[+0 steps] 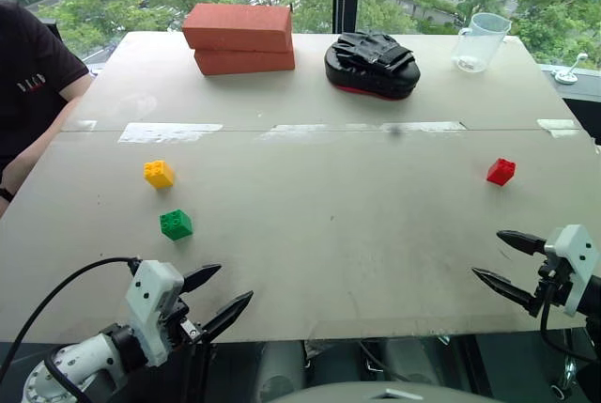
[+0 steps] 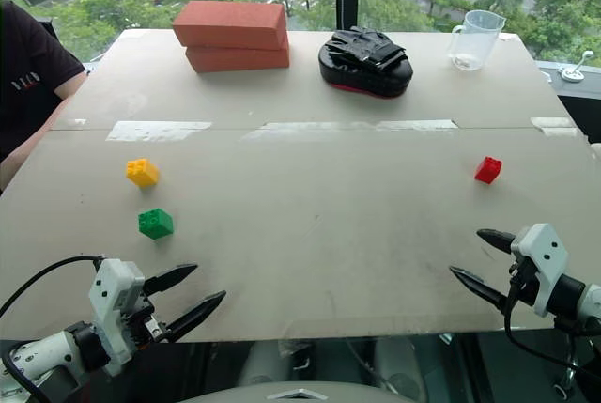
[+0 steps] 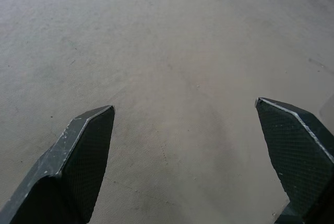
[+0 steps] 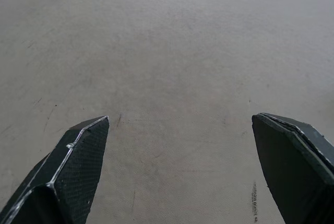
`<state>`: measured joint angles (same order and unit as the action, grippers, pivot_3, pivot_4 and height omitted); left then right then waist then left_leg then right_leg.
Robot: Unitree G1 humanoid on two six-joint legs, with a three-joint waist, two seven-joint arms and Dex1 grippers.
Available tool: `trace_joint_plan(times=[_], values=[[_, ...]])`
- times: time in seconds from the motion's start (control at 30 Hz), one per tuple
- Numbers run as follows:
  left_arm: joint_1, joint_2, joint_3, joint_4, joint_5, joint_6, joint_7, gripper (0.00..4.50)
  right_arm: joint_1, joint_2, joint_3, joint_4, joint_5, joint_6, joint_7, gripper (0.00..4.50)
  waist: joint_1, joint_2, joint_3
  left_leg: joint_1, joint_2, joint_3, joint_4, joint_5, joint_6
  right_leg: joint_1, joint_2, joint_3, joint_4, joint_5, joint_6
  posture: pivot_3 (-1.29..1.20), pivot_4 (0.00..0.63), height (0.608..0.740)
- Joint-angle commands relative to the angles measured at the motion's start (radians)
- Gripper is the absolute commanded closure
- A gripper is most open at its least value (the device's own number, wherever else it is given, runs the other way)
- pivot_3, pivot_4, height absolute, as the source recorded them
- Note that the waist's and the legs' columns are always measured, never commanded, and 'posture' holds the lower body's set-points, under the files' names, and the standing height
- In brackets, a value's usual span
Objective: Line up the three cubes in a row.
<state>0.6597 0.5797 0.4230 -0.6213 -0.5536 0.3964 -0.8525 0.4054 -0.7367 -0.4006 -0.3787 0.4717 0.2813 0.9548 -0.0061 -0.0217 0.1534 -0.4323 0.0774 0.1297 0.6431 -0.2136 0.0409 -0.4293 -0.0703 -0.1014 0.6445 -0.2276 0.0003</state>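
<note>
Yellow [image 1: 159, 174] and green [image 1: 176, 224] studded plastic blocks were seen close together on the worktop's [image 1: 329, 234] left, the red one [image 1: 500, 171] far right; the left pincer [image 1: 218, 292] and the right pincer [image 1: 494, 258] were spread wide, empty.

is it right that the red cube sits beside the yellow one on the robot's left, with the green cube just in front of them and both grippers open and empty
Not quite. In the left eye view the red cube sits alone on the robot's right, far from the yellow cube. The green cube does lie just nearer than the yellow, and the left gripper and right gripper are open and empty.
</note>
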Motion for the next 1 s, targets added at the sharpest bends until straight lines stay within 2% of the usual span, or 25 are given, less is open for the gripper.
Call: trace_joint_plan(times=[0.03, 0.13, 0.27, 0.4, 0.5, 0.6, 0.77, 1.0], values=[[-0.083, 0.003, -0.008, -0.042, -0.059, 0.047, 0.062, 0.09, -0.033, 0.031, -0.025, -0.041, 0.023, 0.026, -0.075, 0.01, 0.001, 0.000, 0.000, 0.000, 0.000, 0.000, 0.000, 0.000, 0.000, 0.000, 0.000, 0.000, 0.000, 0.000, 0.000, 0.00, 0.150, 0.740], [-0.226, -0.007, -0.051, -0.104, -0.163, 0.167, 0.173, 0.09, -0.113, 0.120, -0.019, -0.111, 0.025, 0.124, -0.283, 0.01, 0.016, 0.001, 0.001, 0.000, 0.000, -0.003, 0.001, 0.000, 0.000, 0.001, 0.000, -0.001, 0.000, 0.000, 0.000, 0.00, 0.150, 0.740], [-0.408, 0.005, -0.146, -0.169, -0.239, 0.287, 0.283, 0.09, -0.258, 0.172, 0.006, -0.185, -0.028, 0.421, -0.584, 0.01, 0.019, 0.004, -0.001, 0.001, 0.000, -0.004, 0.005, 0.000, 0.000, 0.002, 0.000, -0.001, 0.001, 0.000, 0.000, 0.00, 0.150, 0.740], [-0.566, 0.061, -0.224, -0.209, -0.295, 0.354, 0.284, 0.09, -0.470, 0.224, -0.006, -0.164, -0.027, 0.671, -0.784, 0.01, 0.018, 0.004, -0.001, 0.000, -0.003, -0.004, 0.007, 0.000, 0.001, 0.002, 0.001, 0.001, 0.002, 0.002, 0.000, 0.00, 0.150, 0.740], [-0.676, 0.090, -0.265, -0.209, -0.349, 0.382, 0.268, 0.09, -0.638, 0.255, 0.016, -0.070, -0.099, 0.803, -0.921, 0.01, 0.018, 0.004, -0.001, 0.000, -0.005, -0.003, 0.006, 0.002, 0.003, 0.002, 0.007, 0.005, 0.005, 0.002, -0.001, 0.00, 0.150, 0.740], [-0.719, 0.104, -0.293, -0.212, -0.364, 0.384, 0.252, 0.09, -0.758, 0.283, 0.020, 0.020, -0.138, 0.868, -0.992, 0.01, 0.020, 0.004, -0.001, 0.000, -0.005, -0.004, 0.005, 0.003, 0.004, 0.001, 0.008, 0.005, 0.007, 0.004, 0.002, 0.00, 0.150, 0.740], [-0.703, 0.110, -0.302, -0.217, -0.355, 0.361, 0.253, 0.09, -0.884, 0.324, -0.009, 0.141, -0.188, 0.902, -1.061, 0.01, 0.017, 0.004, -0.001, 0.000, -0.006, -0.003, 0.005, 0.003, 0.004, 0.001, 0.010, 0.006, 0.007, 0.004, 0.003, 0.00, 0.150, 0.740], [-0.678, 0.129, -0.303, -0.222, -0.332, 0.328, 0.233, 0.09, -1.013, 0.323, 0.006, 0.334, -0.210, 0.900, -1.052, 0.01, 0.015, 0.004, -0.001, 0.001, -0.005, -0.002, 0.007, 0.003, 0.005, 0.001, 0.013, 0.008, 0.008, 0.004, 0.004, 0.00, 0.150, 0.740]])
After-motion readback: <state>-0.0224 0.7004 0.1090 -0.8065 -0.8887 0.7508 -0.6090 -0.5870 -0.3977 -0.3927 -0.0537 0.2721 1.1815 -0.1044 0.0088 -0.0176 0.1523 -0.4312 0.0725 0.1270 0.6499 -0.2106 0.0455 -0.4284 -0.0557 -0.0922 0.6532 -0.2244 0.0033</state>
